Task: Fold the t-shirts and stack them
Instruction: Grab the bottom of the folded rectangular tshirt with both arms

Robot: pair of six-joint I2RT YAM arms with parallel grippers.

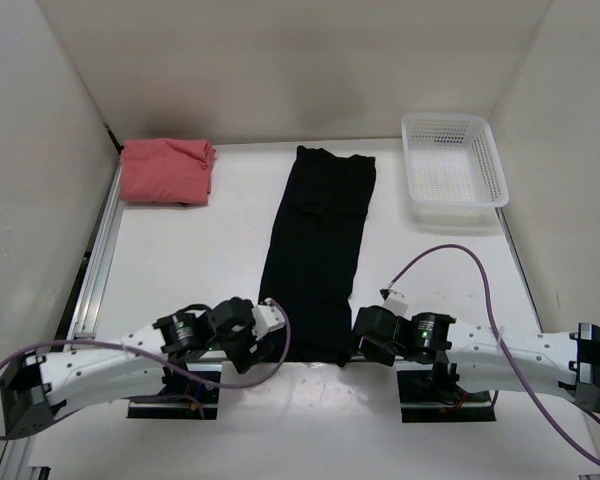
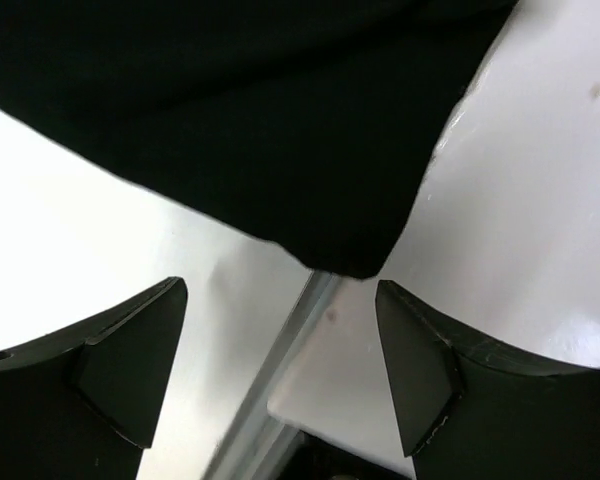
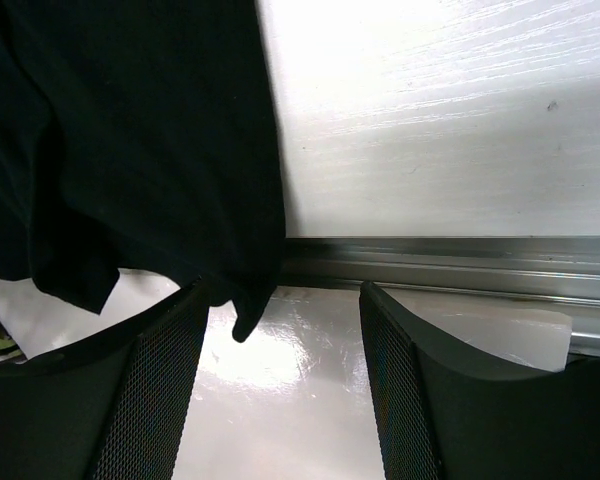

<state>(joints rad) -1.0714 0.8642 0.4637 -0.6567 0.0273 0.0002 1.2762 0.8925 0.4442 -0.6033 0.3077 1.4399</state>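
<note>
The black t-shirt [image 1: 315, 255] lies as a long narrow strip down the middle of the table, its near end hanging over the front edge. My left gripper [image 1: 274, 338] is open at its near left corner; the corner [image 2: 350, 255] hangs just above the open fingers [image 2: 420, 370]. My right gripper [image 1: 356, 335] is open at the near right corner, whose tip [image 3: 242, 310] hangs beside the left finger [image 3: 150, 390]. A folded salmon pink t-shirt [image 1: 165, 170] lies at the back left. The maroon t-shirt is not seen separately.
A white perforated basket [image 1: 452, 168] stands at the back right. An aluminium rail [image 1: 98, 250] runs along the table's left side, and another runs along the front edge [image 3: 450, 262]. White walls enclose the table.
</note>
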